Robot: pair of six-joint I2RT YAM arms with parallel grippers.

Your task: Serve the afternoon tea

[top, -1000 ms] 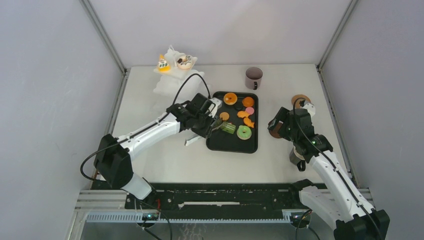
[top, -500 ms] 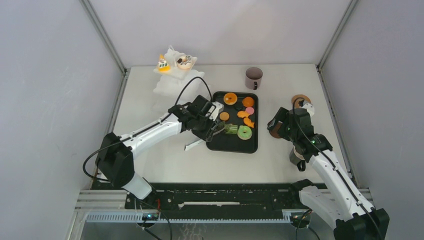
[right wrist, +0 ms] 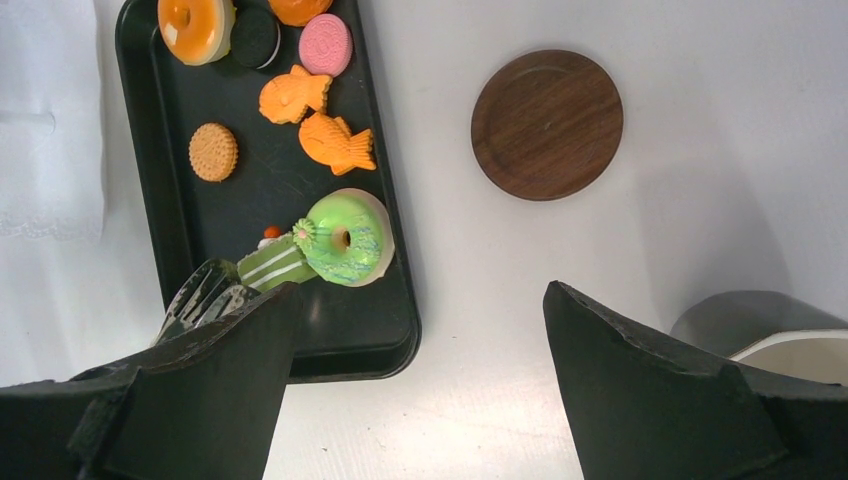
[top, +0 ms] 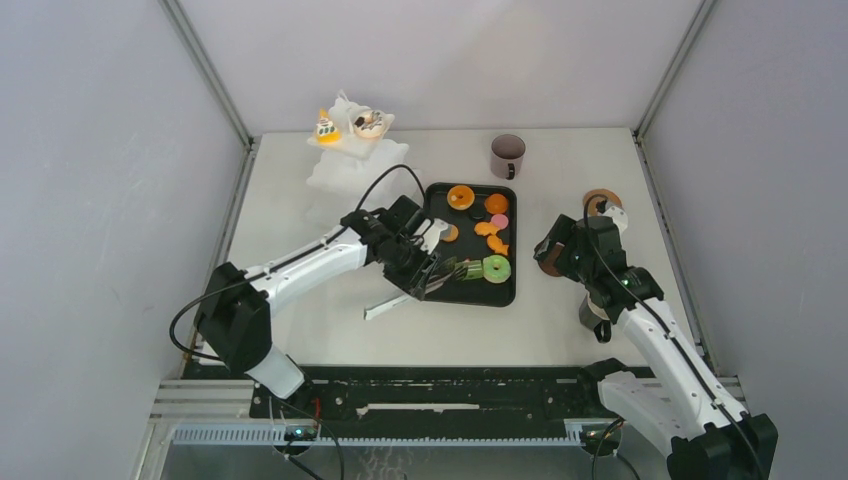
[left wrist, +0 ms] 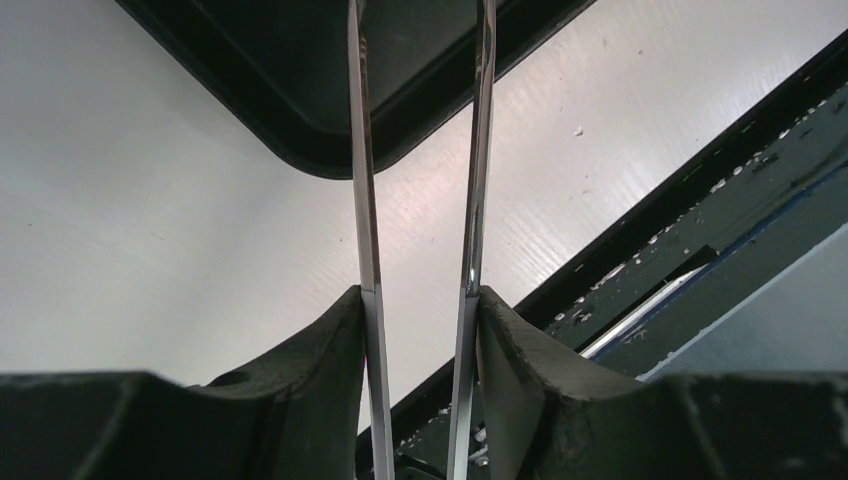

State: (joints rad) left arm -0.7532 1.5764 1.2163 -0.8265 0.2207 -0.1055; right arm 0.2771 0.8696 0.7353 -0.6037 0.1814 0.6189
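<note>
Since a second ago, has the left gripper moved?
Yes. The left gripper, shut on the tongs, has shifted toward the near table edge: from beside the middle of the black tray's left rim to closer to its front-left corner.

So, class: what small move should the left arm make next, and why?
Probably squeeze the tongs shut on the green striped cake: the left gripper holds them, and their tips sit at the cake's end, which touches the green doughnut.

Left arm [top: 305,265] stretched forward, left pincer [left wrist: 420,300] clamping tongs [left wrist: 364,150]; right pincer [right wrist: 420,292] hangs wide open.
</note>
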